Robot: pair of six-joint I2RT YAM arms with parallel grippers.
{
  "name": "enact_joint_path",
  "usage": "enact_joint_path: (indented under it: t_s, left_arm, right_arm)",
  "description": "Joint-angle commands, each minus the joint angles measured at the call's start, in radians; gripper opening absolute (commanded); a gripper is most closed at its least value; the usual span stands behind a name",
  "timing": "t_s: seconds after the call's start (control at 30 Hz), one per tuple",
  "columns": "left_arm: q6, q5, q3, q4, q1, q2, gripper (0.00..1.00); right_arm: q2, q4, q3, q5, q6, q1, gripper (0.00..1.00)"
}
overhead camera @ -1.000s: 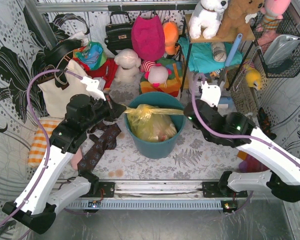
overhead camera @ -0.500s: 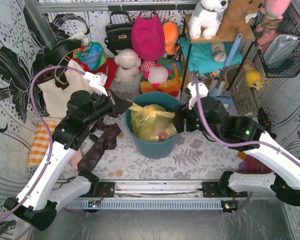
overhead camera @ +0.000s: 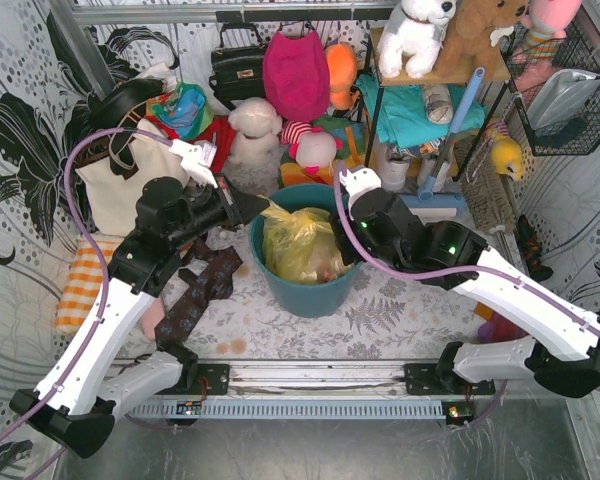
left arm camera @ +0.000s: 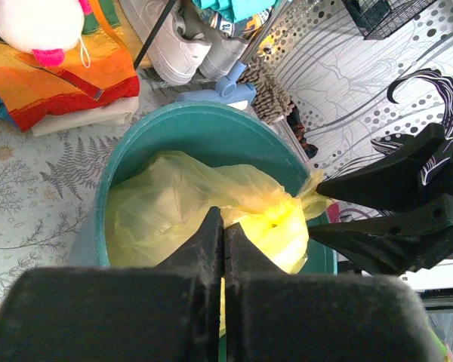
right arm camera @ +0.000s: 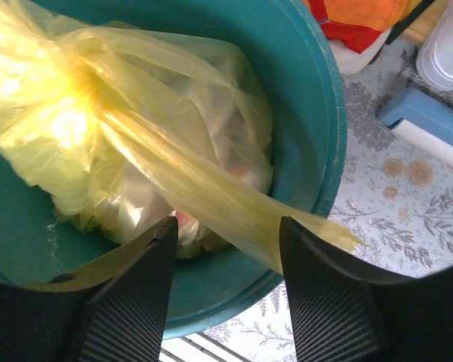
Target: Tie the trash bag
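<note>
The yellow trash bag (overhead camera: 296, 240) sits inside the teal bin (overhead camera: 310, 295), gathered into a knot at its top. In the left wrist view my left gripper (left arm camera: 223, 223) is shut, with a sliver of yellow film pinched between its fingers at the bag's (left arm camera: 174, 200) left side. From above, that left gripper (overhead camera: 254, 211) touches the bag at the bin's left rim. My right gripper (right arm camera: 226, 245) is open over the bin's right rim (right arm camera: 328, 151). A loose strip of the bag (right arm camera: 211, 192) runs across between its fingers, and neither finger pinches it. From above, the right gripper (overhead camera: 342, 246) is at the bag's right side.
A cream tote (overhead camera: 120, 185) and an orange checked cloth (overhead camera: 80, 280) lie left of the bin, with a dark patterned cloth (overhead camera: 205, 285) beside it. Plush toys (overhead camera: 280, 125) and a shelf (overhead camera: 420, 110) crowd the back. A blue brush (overhead camera: 435, 205) lies behind the right arm.
The right gripper opened and let go of the bag's right tail, then moved left to the bin. The left gripper moved right. The stretched bag ends went slack over the bin.
</note>
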Motion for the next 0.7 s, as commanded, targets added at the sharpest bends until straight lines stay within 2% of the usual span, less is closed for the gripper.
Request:
enact_joint_path:
  t_s: [0.0, 0.1, 0.23, 0.4, 0.5, 0.57, 0.67]
  left_arm:
    - [-0.011, 0.015, 0.024, 0.077, 0.004, -0.002, 0.0]
    - [-0.011, 0.014, 0.023, 0.077, 0.004, -0.003, 0.0]
    - [-0.011, 0.012, 0.023, 0.078, 0.005, -0.006, 0.0]
    - [-0.01, 0.011, 0.018, 0.076, 0.005, -0.011, 0.0]
    - [-0.012, 0.012, 0.012, 0.075, 0.005, -0.015, 0.0]
    - [-0.015, 0.012, 0.008, 0.078, 0.004, -0.019, 0.0]
    - [-0.015, 0.01, 0.006, 0.077, 0.004, -0.023, 0.0]
  right_arm:
    - [0.029, -0.02, 0.035, 0.08, -0.027, -0.001, 0.58]
    - [0.051, -0.008, 0.04, 0.103, -0.046, -0.001, 0.57]
    - [0.08, 0.015, 0.044, 0.141, -0.065, -0.002, 0.43]
    - [0.103, 0.02, 0.053, 0.282, -0.057, -0.001, 0.36]
    - [0.093, 0.044, 0.044, 0.328, -0.061, -0.002, 0.42]
    - [0.072, 0.102, 0.019, 0.316, -0.079, -0.001, 0.53]
    - [0.051, 0.158, -0.012, 0.303, -0.097, -0.001, 0.6]
